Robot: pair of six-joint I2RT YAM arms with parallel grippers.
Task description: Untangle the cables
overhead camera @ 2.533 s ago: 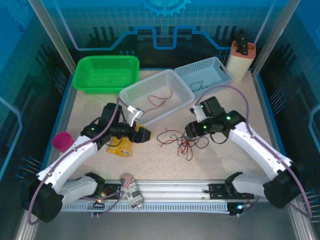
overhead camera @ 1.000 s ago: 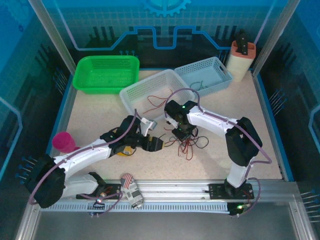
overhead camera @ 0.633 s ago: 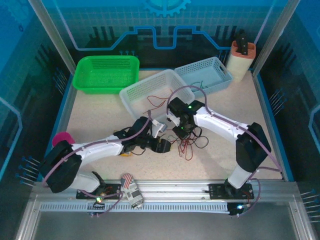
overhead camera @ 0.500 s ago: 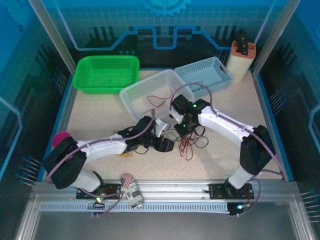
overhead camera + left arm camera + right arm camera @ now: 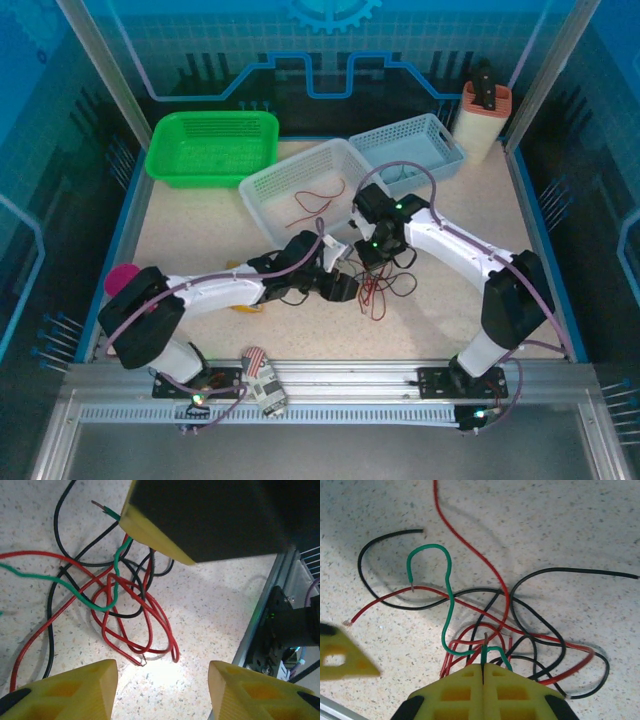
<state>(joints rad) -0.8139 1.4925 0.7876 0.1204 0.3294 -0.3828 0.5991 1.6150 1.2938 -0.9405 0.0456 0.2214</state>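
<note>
- While most of the job looks to lie ahead, a start shows. On the table (image 5: pixel 200 235) stand three baskets: one green basket (image 5: pixel 165 165) and two pale ones.
- The near pale basket (image 5: pixel 262 192) holds one loose red cable (image 5: pixel 318 196), and the far pale basket (image 5: pixel 440 140) holds one thin dark cable (image 5: pixel 400 172). I judge those two already sorted out.
- My two arms meet over the middle of the table, in front of the near pale basket. There the cables (image 5: pixel 380 288) lie in one knot on the surface.
- My right gripper (image 5: pixel 483 669) has its fingers pressed together, clamped on the green cable (image 5: pixel 447 595) close to one of its ends, right above the knot.
- My left gripper (image 5: pixel 162 685) hangs just beside the knot with its fingers wide apart, holding nothing.
- Counted in the knot: one green strand, at least two red and at least two black. The crossings are too dense for me to be surer.
- All of these loop through one another, so nearly all the separating is left to do.
</note>
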